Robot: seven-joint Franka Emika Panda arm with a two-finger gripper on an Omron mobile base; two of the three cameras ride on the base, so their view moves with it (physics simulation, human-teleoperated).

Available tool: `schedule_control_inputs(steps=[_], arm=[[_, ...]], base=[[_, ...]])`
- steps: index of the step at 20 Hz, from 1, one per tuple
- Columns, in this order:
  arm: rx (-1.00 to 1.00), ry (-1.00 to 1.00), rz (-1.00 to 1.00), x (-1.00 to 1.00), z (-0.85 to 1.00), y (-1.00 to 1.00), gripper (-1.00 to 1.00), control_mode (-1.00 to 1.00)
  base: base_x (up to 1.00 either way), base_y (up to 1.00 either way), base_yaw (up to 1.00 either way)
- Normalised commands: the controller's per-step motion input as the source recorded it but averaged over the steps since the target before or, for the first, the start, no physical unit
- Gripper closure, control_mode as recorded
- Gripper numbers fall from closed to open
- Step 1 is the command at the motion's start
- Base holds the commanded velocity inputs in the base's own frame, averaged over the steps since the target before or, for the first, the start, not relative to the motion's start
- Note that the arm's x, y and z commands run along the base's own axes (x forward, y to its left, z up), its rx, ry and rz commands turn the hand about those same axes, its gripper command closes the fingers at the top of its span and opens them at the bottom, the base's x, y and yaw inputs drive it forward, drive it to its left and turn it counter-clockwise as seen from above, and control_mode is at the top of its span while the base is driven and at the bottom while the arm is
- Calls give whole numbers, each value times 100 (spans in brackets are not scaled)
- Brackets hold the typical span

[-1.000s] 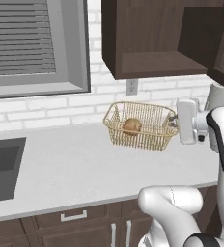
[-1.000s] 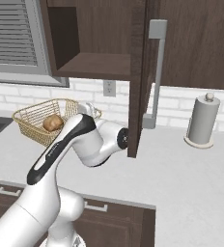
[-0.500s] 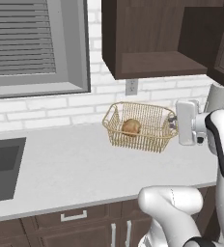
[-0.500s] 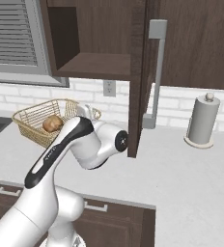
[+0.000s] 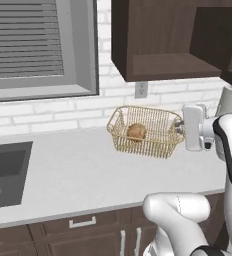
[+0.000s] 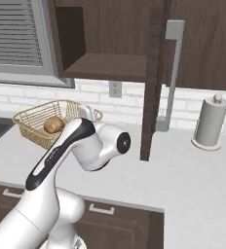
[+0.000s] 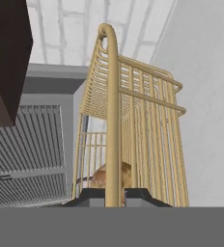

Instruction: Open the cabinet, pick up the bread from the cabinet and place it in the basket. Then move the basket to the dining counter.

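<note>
The cabinet [image 6: 154,73] stands open and one bread [image 5: 136,132] lies in the one basket [image 5: 153,142]. The gripper [image 7: 115,195] is pinched shut on the basket's rim, it seems. Next comes carrying it level to the dining counter.

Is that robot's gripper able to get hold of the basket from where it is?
Yes, it seems so: the gripper is shut on the basket rim, bread inside.
</note>
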Motion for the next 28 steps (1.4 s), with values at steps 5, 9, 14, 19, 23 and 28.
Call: schedule_control_inputs(steps=[5,9,14,19,23,28], arm=[[0,0,0,0,0,0,100,100],[0,0,0,0,0,0,100,100],[0,0,0,0,0,0,100,100],[0,0,0,0,0,0,100,100],[0,0,0,0,0,0,100,100],[0,0,0,0,0,0,100,100]], base=[[-8,100,49],[-37,82,92],[-32,37,100],[-32,37,100],[-32,36,100],[-32,35,100]])
